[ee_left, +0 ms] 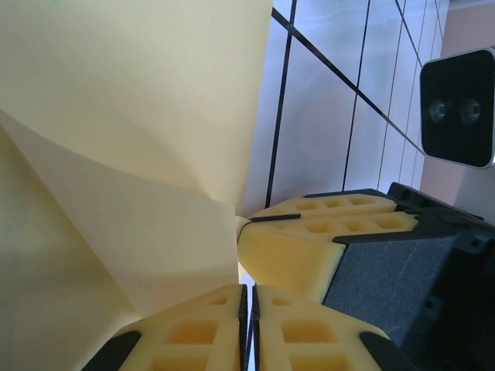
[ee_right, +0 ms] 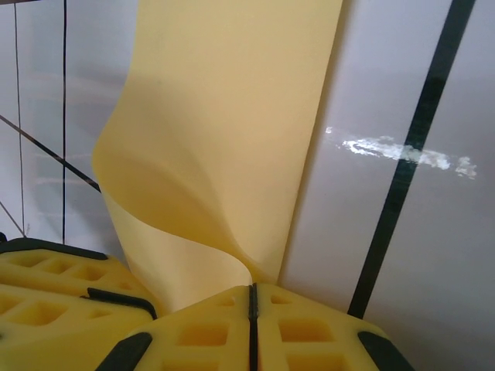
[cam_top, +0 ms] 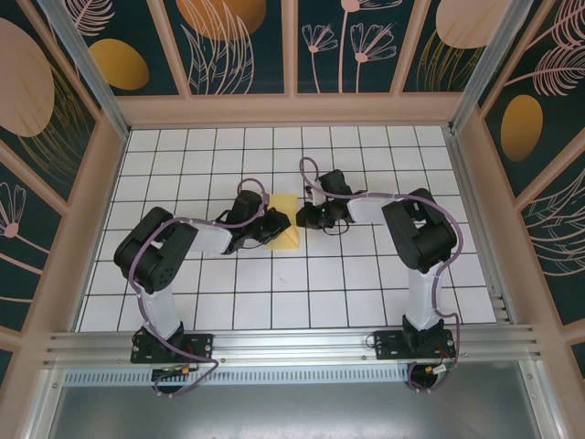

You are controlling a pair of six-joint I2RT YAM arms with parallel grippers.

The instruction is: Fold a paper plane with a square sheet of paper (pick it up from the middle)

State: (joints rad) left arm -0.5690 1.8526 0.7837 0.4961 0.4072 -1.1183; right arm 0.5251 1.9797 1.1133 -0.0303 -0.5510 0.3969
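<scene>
So the square sheet of paper (cam_top: 283,230) is part-folded and curling up on the grid table (cam_top: 366,293). Its long axis runs straight away from the arm bases, with no real nose yet. The left gripper (cam_top: 271,222) is at the sheet's left edge and the right gripper (cam_top: 307,218) at its right edge, equally close. Only the right one looks clamped shut on the sheet's lifted edge.

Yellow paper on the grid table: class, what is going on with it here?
The square sheet of paper lies on the tiled table with a robot gripper at each side. The right gripper is shut, seemingly pinching a lifted, curling edge. The left gripper is slightly open close beside it. It is not yet a plane.
</scene>
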